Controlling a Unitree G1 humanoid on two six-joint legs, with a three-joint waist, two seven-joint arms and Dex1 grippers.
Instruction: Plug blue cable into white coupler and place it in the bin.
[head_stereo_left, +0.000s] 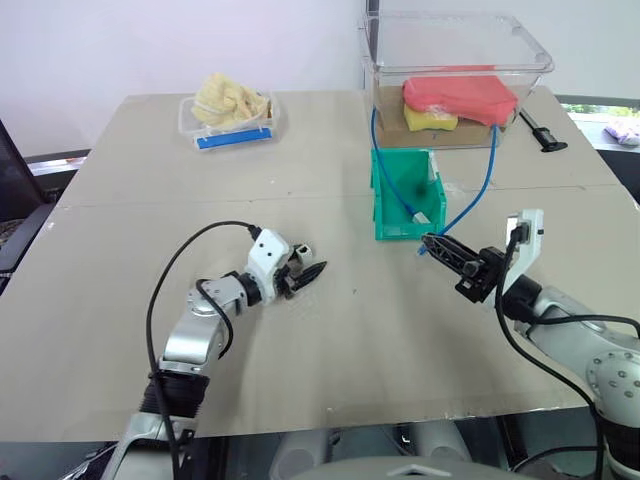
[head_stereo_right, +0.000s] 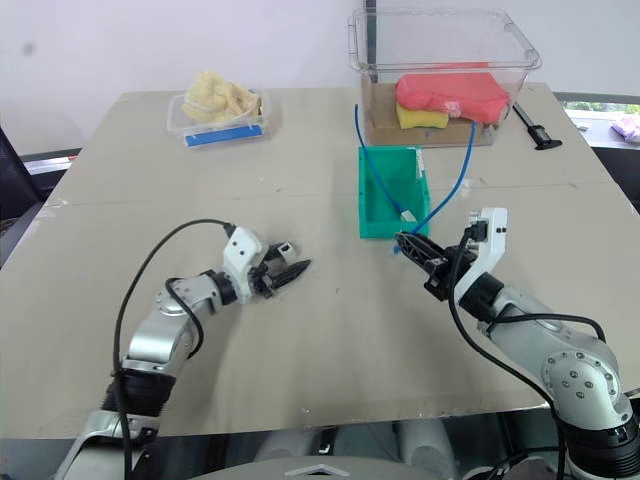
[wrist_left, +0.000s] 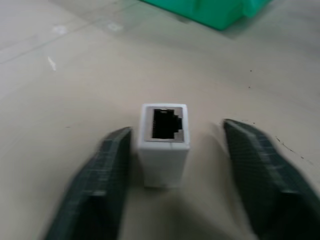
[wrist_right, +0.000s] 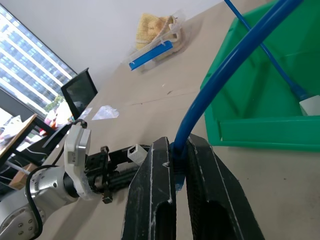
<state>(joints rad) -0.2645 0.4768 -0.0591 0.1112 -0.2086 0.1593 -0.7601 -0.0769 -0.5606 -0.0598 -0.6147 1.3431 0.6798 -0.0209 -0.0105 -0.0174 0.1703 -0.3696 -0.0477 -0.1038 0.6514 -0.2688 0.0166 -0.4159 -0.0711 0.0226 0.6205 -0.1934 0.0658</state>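
Observation:
The white coupler (wrist_left: 164, 140) lies on the table with its dark socket facing toward the wrist camera. My left gripper (head_stereo_left: 308, 272) is open around it: one finger (wrist_left: 107, 175) is close against its side and the other (wrist_left: 260, 170) stands a gap away. My right gripper (head_stereo_left: 432, 243) hangs just in front of the green bin (head_stereo_left: 385, 195), shut on the blue cable (head_stereo_left: 487, 170) near one end. The cable arcs up behind the bin and drops back into it. Its other end, with the pale plug (wrist_right: 310, 103), rests inside the bin.
A large clear tub (head_stereo_left: 455, 60) holding red and yellow items stands right behind the bin. At the far left of the table sits a shallow clear tray with a blue strip along its front. A black tool (head_stereo_left: 542, 135) lies beside the tub on the right.

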